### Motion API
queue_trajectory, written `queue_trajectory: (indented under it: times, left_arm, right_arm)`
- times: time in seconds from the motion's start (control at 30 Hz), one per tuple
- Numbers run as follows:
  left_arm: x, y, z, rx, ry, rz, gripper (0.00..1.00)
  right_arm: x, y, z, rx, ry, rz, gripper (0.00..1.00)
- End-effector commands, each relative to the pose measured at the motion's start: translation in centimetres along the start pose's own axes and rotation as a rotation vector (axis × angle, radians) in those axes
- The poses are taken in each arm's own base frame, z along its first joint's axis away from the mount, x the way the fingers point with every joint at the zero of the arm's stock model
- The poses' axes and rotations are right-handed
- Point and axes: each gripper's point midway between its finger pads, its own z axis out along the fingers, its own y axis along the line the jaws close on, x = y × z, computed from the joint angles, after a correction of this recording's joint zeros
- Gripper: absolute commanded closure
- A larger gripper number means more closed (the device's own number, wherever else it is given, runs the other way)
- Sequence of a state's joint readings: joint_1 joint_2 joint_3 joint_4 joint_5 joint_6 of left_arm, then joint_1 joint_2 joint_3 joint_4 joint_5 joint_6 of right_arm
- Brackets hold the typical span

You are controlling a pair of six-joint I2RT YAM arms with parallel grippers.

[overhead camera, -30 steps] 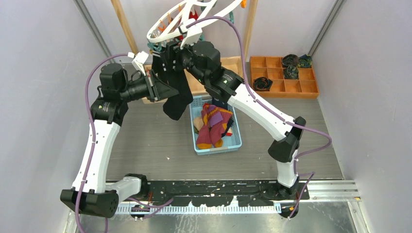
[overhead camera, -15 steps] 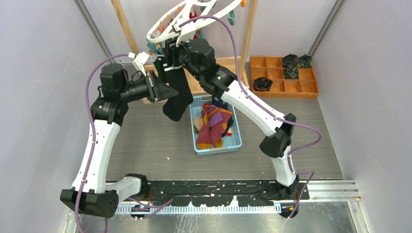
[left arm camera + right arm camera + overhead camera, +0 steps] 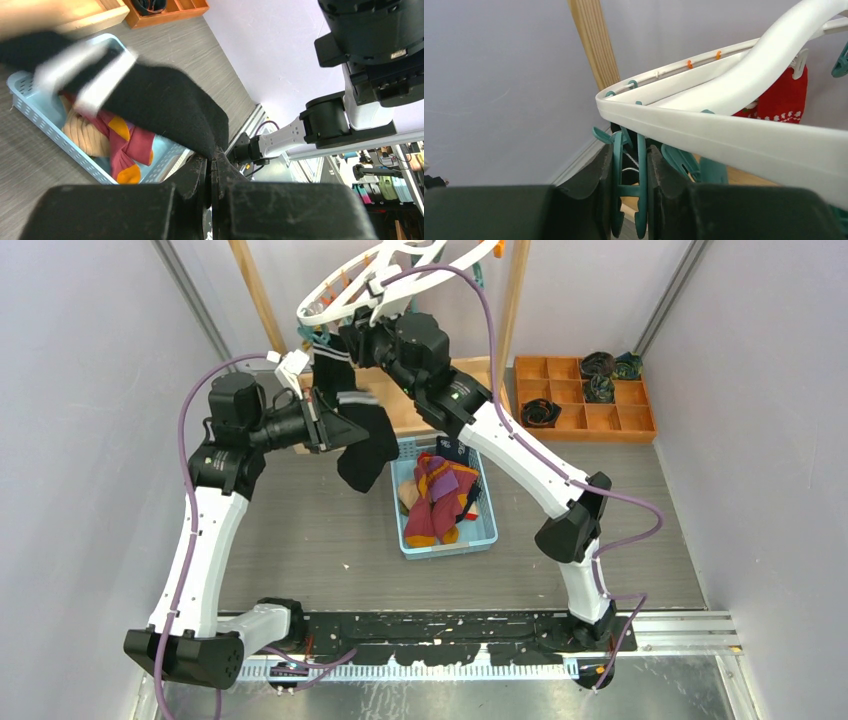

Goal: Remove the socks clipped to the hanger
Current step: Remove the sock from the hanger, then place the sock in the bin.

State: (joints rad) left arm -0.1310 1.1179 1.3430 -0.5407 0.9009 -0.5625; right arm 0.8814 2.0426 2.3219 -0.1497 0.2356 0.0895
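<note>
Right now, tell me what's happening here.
Two robot arms are working a black sock off the white hanger. The left fingers are shut on the sock's lower end. The right fingers pinch a teal clip under the hanger's rim. A blue basket on the table holds other socks.

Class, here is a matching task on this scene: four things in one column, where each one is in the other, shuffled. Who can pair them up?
Things
1. black sock
2. teal clip
3. red sock
4. blue basket

Places
A. on the table, with socks piled inside
B. pinched in the left gripper
C. hanging under the white hanger
D. between the fingers of the right gripper

Pairs: 1-B, 2-D, 3-C, 4-A
</note>
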Motion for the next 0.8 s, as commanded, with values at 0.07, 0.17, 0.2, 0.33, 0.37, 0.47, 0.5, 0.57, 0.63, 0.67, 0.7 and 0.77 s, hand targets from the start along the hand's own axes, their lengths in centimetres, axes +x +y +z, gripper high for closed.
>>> queue_trajectory:
  times: [0.07,0.17,0.2,0.33,0.37,0.47,0.5,0.57,0.63,0.67,0.7,0.77]
  left_arm:
    - [0.4,-1.0,-0.4,0.025,0.001,0.044,1.00]
    - [0.6,-1.0,-0.5,0.023,0.005,0.045,1.00]
    - [0.7,-0.9,-0.5,0.021,0.009,0.045,1.00]
    - [1.1,-1.1,-0.9,0.018,0.020,0.073,1.00]
    - [1.2,-1.1,-1.0,0.017,0.022,0.084,1.00]
    - [1.4,-1.3,-1.3,0.013,0.026,0.109,1.00]
    - [1.4,-1.3,-1.4,0.012,0.028,0.114,1.00]
    - [1.4,-1.4,-1.5,0.012,0.027,0.126,1.00]
    - [1.4,-1.4,-1.5,0.012,0.027,0.132,1.00]
    - [1.4,-1.4,-1.5,0.013,0.028,0.131,1.00]
    - [1.4,-1.5,-1.5,0.014,0.029,0.132,1.00]
    - [1.5,-1.5,-1.5,0.014,0.031,0.131,1.00]
  right_arm:
    - [-4.9,0.3,-0.5,-0.042,-0.120,0.121,0.99]
    - [-5.1,0.5,-0.7,-0.062,-0.117,0.137,1.00]
    - [-5.1,0.6,-0.8,-0.072,-0.114,0.140,0.99]
    - [-4.7,1.1,-2.2,-0.125,-0.083,0.177,0.52]
    - [-4.4,1.5,-2.8,-0.158,-0.072,0.188,0.40]
    - [-3.7,2.7,-5.3,-0.261,-0.063,0.213,0.23]
    - [-3.4,2.9,-6.3,-0.287,-0.061,0.220,0.20]
    - [-2.6,3.2,-8.5,-0.337,-0.063,0.237,0.18]
    - [-2.7,3.7,-11.0,-0.398,-0.082,0.260,0.16]
    - [-2.1,3.9,-12.1,-0.426,-0.074,0.265,0.15]
    - [-1.4,4.1,-13.1,-0.450,-0.065,0.265,0.14]
    - [-0.3,4.3,-15.1,-0.490,-0.050,0.266,0.13]
